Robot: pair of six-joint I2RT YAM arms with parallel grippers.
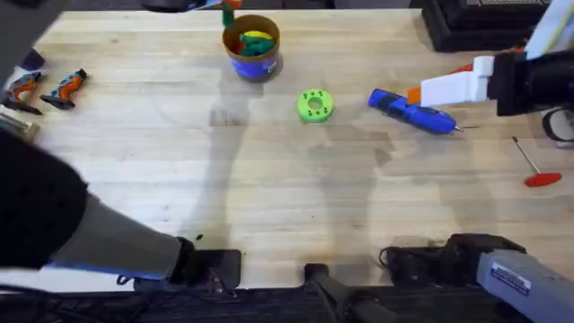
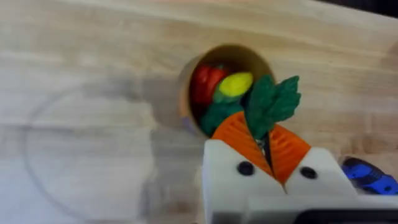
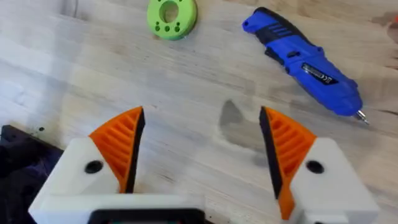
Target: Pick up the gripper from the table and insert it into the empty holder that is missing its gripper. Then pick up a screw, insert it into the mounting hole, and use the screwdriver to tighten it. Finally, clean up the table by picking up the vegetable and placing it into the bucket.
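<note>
Now we hold the left gripper point(image 2: 268, 149) over the bucket point(image 2: 186, 87), its orange fingers point(image 2: 236, 137) pressed together on the vegetable point(image 2: 270, 102), which sticks up past the tips, long axis in line with them, leafy end outermost. If we release off-centre, it may strike the rim and land on the table. Our right gripper point(image 3: 202, 152) stands wide apart, empty, screwdriver point(image 3: 305, 62) beyond its fingertips.

We see the green vegetable point(image 2: 272, 102) pinched above the bucket point(image 1: 252, 45) at twelve o'clock; the blue screwdriver point(image 1: 413, 112) lies at two.
</note>
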